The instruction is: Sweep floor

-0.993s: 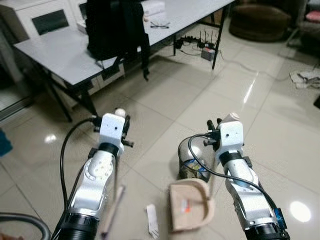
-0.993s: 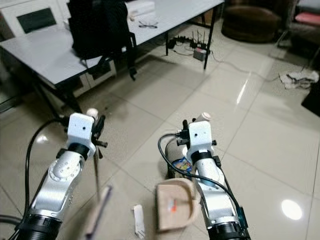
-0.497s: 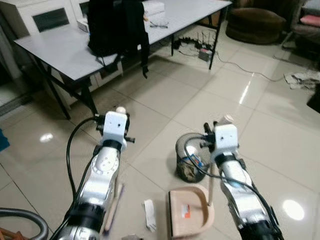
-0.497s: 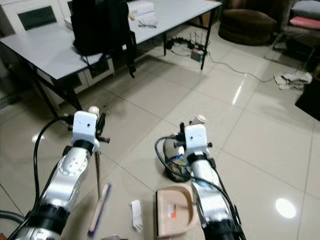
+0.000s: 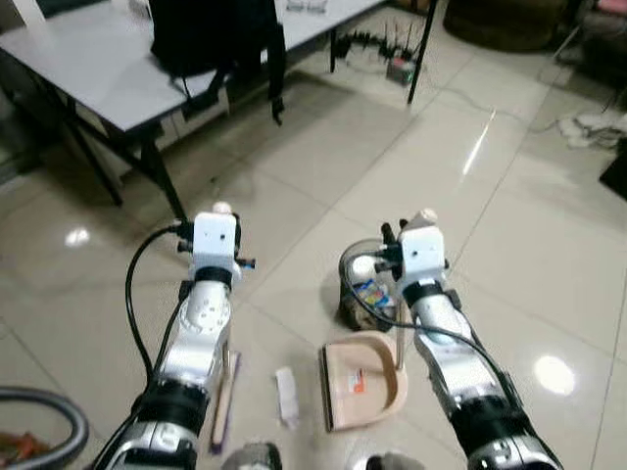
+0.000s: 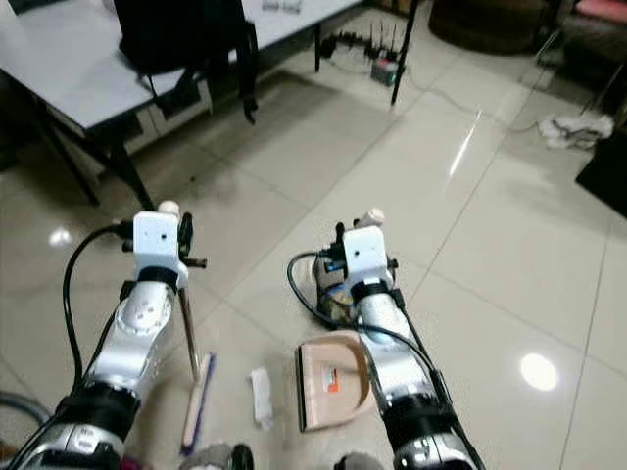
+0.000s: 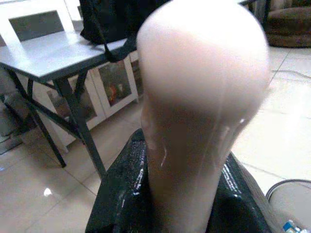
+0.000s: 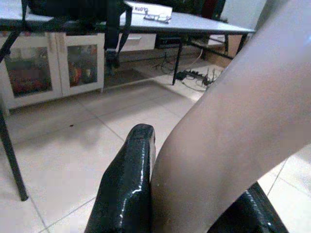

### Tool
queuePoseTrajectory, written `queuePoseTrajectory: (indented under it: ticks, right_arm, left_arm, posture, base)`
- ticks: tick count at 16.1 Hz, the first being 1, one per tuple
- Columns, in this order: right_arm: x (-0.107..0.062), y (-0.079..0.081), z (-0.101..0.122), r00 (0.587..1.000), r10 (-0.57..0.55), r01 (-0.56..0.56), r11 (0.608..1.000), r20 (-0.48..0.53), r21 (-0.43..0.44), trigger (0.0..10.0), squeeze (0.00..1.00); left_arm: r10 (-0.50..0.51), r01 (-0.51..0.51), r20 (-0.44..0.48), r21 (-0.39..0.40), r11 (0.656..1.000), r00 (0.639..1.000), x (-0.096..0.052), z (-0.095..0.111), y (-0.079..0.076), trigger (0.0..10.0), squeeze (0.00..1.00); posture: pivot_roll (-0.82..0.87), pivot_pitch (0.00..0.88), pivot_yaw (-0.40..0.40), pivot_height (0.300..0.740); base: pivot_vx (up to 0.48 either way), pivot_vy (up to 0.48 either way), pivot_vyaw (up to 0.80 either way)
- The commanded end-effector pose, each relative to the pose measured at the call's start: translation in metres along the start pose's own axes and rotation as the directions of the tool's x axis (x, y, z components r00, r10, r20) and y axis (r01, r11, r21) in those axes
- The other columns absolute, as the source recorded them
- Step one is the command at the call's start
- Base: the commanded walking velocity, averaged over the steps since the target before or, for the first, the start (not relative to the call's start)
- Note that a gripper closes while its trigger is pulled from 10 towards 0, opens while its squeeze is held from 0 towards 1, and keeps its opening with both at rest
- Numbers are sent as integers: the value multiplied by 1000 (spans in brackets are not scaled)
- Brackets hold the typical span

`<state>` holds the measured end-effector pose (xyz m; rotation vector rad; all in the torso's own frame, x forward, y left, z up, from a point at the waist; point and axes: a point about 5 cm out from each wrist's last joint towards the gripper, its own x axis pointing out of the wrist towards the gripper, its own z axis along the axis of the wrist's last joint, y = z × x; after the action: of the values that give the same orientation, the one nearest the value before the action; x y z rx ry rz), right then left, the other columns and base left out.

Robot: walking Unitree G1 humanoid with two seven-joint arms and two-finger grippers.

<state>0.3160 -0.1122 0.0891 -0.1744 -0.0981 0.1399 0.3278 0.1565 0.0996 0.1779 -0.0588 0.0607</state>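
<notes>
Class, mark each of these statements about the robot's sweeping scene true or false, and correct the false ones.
1. The left gripper holds the broom handle. True.
2. The dustpan lies on the table. False: it sits on the floor tiles, with the table further off.
3. A white scrap lies between broom head and dustpan. True.
4. The wire waste bin is empty. False: it holds rubbish.
5. The right gripper grips the dustpan's upright handle. True.

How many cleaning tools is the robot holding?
2. The broom is in the left gripper, its brush head on the floor beside a scrap of paper. The dustpan stands on the floor before a wire bin, its handle in the right gripper.
</notes>
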Motion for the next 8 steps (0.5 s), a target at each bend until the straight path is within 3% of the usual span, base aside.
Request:
queuePoseTrajectory:
  ticks: [1, 8]
  right_arm:
    - [2, 4, 2, 1000, 3, -3, 1000, 23, -11, 10000, 0]
    - [-3, 16, -7, 999, -41, 43, 997, 34, -59, 10000, 0]
  left_arm:
    - [6, -6, 29, 4, 1000, 1000, 3, 5, -3, 10000, 0]
    - [-15, 16, 25, -48, 999, 1000, 9, 4, -19, 10000, 0]
  posture:
    - [-10, 217, 50, 740]
    - [4, 272, 75, 740]
  base:
    - [0, 0, 0]
    - [0, 0, 0]
